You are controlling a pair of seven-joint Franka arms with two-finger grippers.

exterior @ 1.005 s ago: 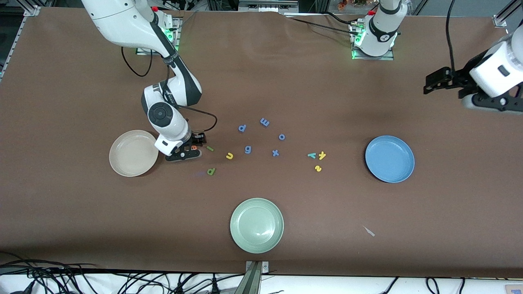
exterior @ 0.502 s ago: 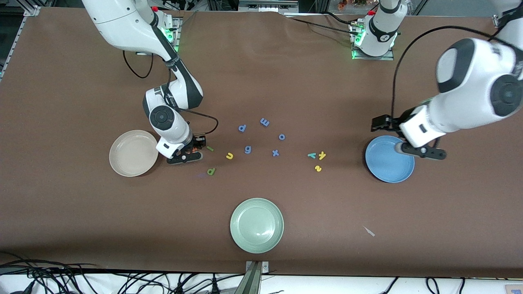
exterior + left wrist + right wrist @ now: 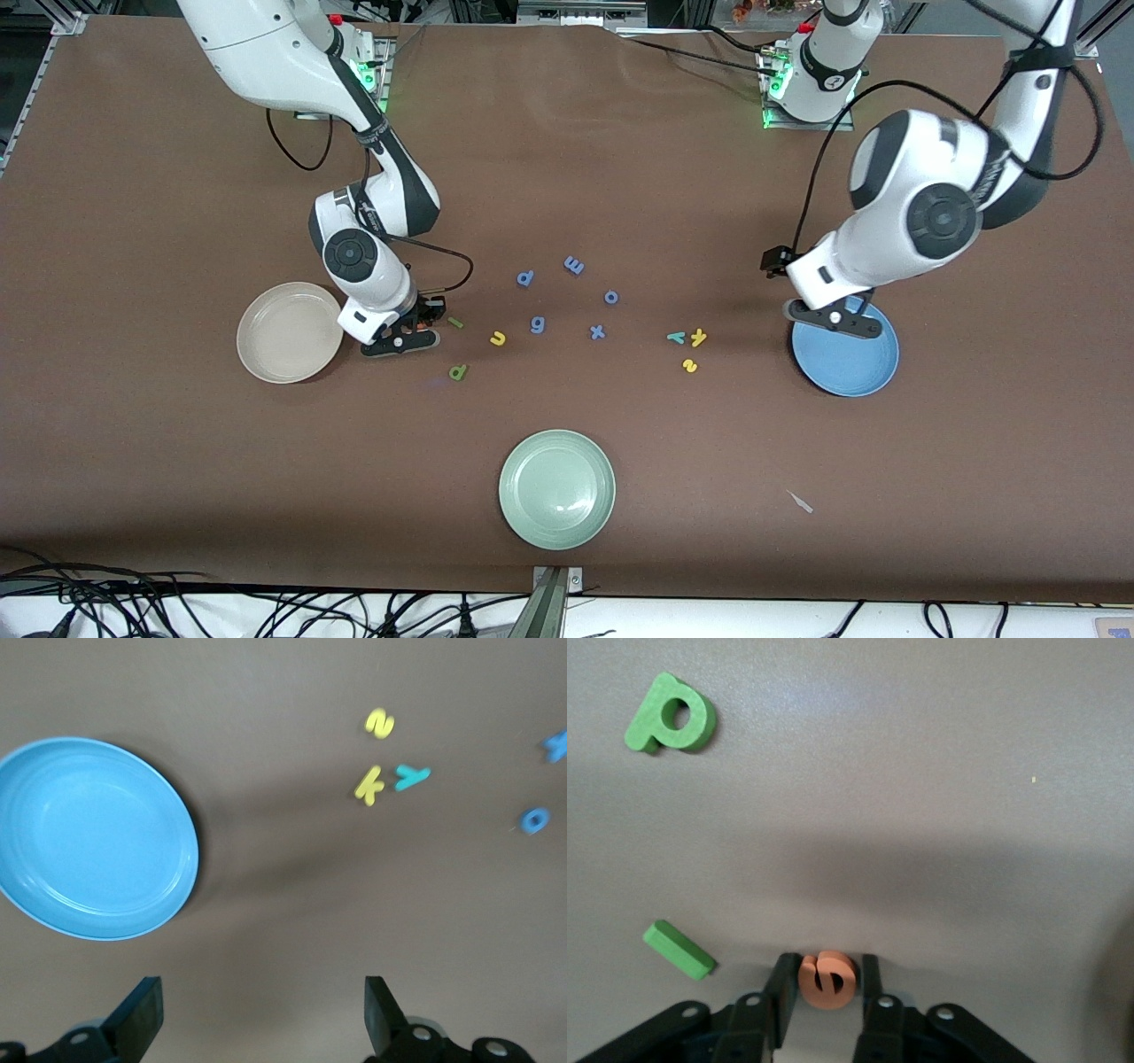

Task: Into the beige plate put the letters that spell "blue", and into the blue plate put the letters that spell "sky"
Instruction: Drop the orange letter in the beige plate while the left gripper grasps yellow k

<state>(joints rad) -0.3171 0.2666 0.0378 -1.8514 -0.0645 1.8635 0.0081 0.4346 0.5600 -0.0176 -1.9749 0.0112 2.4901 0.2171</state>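
Note:
My right gripper [image 3: 409, 331] is down on the table beside the beige plate [image 3: 290, 332], closing on the orange e [image 3: 827, 979], which sits between its fingers. The thin green l [image 3: 455, 322] [image 3: 679, 950] lies close by. The dark green b [image 3: 457, 372] [image 3: 671, 724] and yellow u [image 3: 498, 338] lie a little toward the left arm's end. My left gripper [image 3: 833, 317] [image 3: 261, 1001] hangs open and empty over the blue plate's [image 3: 850, 359] [image 3: 93, 837] rim. The yellow s [image 3: 689, 365] [image 3: 379, 723], yellow k [image 3: 699, 337] [image 3: 369, 785] and teal y [image 3: 676, 337] [image 3: 412, 774] lie together beside that plate.
Several all-blue letters [image 3: 574, 264] are scattered mid-table between the two groups. A pale green plate [image 3: 556, 488] stands nearer the front camera. A small pale scrap [image 3: 802, 502] lies toward the left arm's end, near the front edge.
The left arm has swung in from the table's end to over the blue plate's rim. The right gripper's fingers have closed in on the orange e.

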